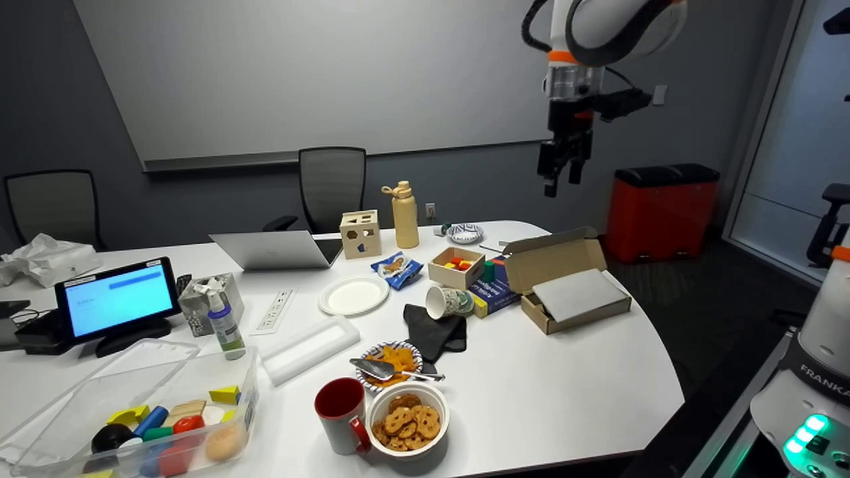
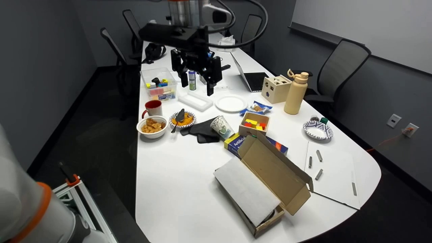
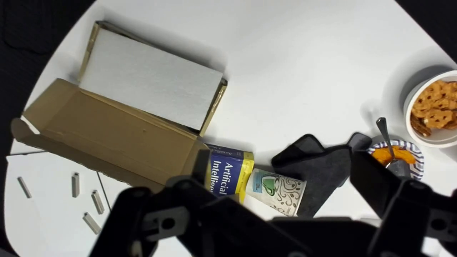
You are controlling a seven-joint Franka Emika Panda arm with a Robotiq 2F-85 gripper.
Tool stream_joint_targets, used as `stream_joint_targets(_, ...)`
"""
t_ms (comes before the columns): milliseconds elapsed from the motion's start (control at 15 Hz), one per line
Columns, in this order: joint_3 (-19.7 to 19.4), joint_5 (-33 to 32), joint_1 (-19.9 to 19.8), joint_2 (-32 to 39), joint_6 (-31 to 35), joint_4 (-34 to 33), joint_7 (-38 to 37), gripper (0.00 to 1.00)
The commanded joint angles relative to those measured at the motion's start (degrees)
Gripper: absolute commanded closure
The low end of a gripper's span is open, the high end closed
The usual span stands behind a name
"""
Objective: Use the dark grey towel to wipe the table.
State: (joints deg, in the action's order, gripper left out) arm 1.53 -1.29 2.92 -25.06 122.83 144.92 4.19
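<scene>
The black two-fingered gripper (image 2: 197,87) hangs high above the white counter (image 1: 544,392), fingers wide apart, holding nothing. Well below it, seen between the fingertips in the wrist view, lies the dark grey cloth towel (image 3: 326,173). A white printed paper cup (image 3: 275,190), tipped on its side below the gripper, overlaps one edge; a patterned paper bowl (image 3: 418,159) stands just beside another. By the left-hand finger in that view lie a blue-and-yellow book (image 3: 228,171) and an open brown cardboard box (image 3: 114,132). The towel's broad part slants from near the bowl toward the cup's mouth; its overall long axis is unclear.
</scene>
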Motion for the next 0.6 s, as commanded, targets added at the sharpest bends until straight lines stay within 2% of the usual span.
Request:
stream_joint_targets(0,2.6,-0.4,1.1,13.0,13.4,-1.7,-2.5,0.00)
stream_joint_targets(333,3.8,-1.4,1.3,30.9,30.6,-6.4,-2.0,0.00)
stream_joint_targets(533,4.7,1.1,1.6,40.9,36.0,-10.9,0.8,0.00)
